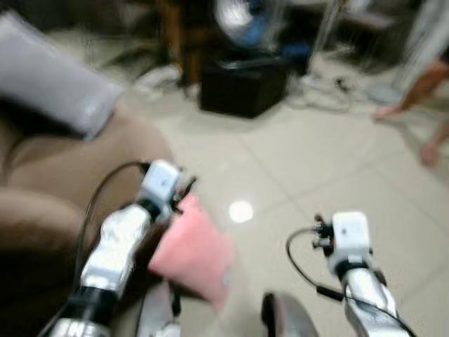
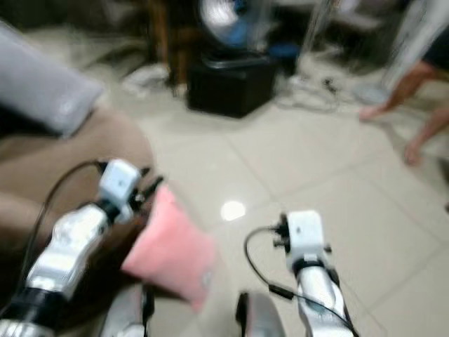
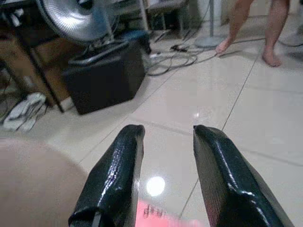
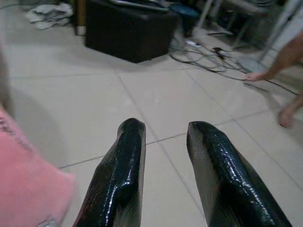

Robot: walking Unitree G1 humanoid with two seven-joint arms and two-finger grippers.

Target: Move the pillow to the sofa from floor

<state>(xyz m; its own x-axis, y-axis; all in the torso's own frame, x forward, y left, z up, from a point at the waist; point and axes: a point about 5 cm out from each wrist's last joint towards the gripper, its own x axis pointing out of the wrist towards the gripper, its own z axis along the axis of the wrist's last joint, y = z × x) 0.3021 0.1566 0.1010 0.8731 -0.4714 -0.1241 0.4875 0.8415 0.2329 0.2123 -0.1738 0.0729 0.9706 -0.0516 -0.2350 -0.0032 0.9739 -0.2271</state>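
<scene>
The head pictures are blurry. The pink pillow (image 1: 191, 254) rests on the floor, just by the left gripper (image 3: 163, 179). In the left wrist view its two black fingers (image 3: 113, 175) are spread apart, and a strip of pink shows low down between them. The fingers are not pinching the pillow.

The brown sofa (image 1: 63, 175) is on the outer side of the left fingers, very near the pillow. A grey cushion (image 1: 52, 77) lies on the sofa, farther out past the fingers.

The right gripper (image 4: 163, 175) is held out over the pale tiled floor (image 1: 316, 161). Its fingers (image 4: 118, 175) are spread too, with bare floor between them. The pink pillow is just beside them, on the side toward the other arm.

Far ahead of both sets of fingers stands a black box (image 1: 242, 86) with a fan (image 3: 75, 19) on top of it. Cables (image 4: 208, 59) trail over the floor near it. A person's bare legs (image 3: 255, 28) stand on the tiles, well past the right fingers.
</scene>
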